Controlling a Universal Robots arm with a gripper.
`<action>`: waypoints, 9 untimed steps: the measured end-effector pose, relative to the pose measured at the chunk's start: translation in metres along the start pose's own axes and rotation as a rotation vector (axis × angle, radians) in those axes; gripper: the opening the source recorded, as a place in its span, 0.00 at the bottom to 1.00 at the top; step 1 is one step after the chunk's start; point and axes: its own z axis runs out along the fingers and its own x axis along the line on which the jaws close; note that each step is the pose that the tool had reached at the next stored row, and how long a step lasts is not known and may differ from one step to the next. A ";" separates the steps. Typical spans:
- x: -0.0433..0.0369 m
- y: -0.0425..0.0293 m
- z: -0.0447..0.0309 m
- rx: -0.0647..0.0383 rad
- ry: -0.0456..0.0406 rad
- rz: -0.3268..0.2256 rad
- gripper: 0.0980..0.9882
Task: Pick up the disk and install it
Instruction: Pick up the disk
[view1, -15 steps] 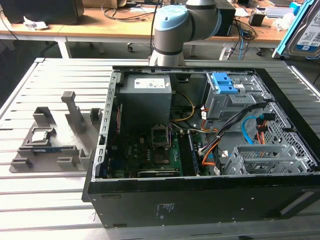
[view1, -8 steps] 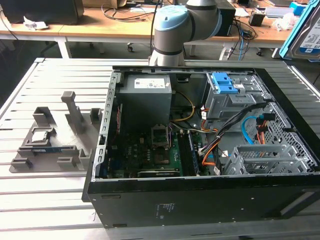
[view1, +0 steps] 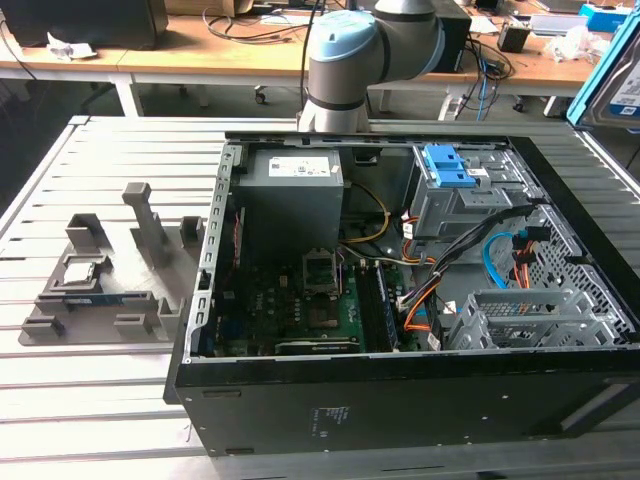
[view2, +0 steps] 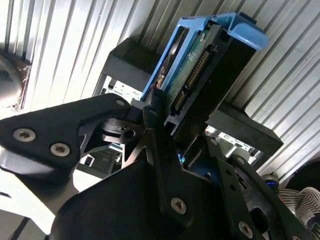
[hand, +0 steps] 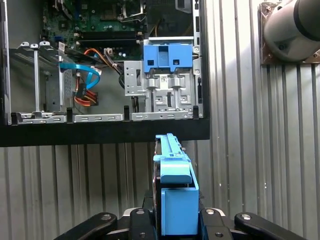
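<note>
The fingers (view2: 150, 117) of the gripper (hand: 176, 220) are closed narrowly on the disk (hand: 175, 190), clamping its flat faces so it stands on edge, with a blue rail facing the camera in the first wrist view. The disk hangs over the slatted metal tabletop (view1: 100, 400), outside the open computer case (view1: 400, 400); the case's black wall lies between it and the grey drive cage (hand: 162, 97) with its blue latch (hand: 167, 57). In the exterior view, the arm (view1: 345, 60) shows at upper middle, and a grey holder (view1: 100, 290) sits on the tabletop at the exterior view's left, apart from the case.
</note>
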 end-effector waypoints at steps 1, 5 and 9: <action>0.0023 -0.0001 0.0000 0.000 -0.0001 0.000 0.30; 0.0152 0.0023 -0.0001 0.000 -0.0001 0.000 0.30; 0.0293 0.0276 0.0000 0.001 -0.0001 0.000 0.30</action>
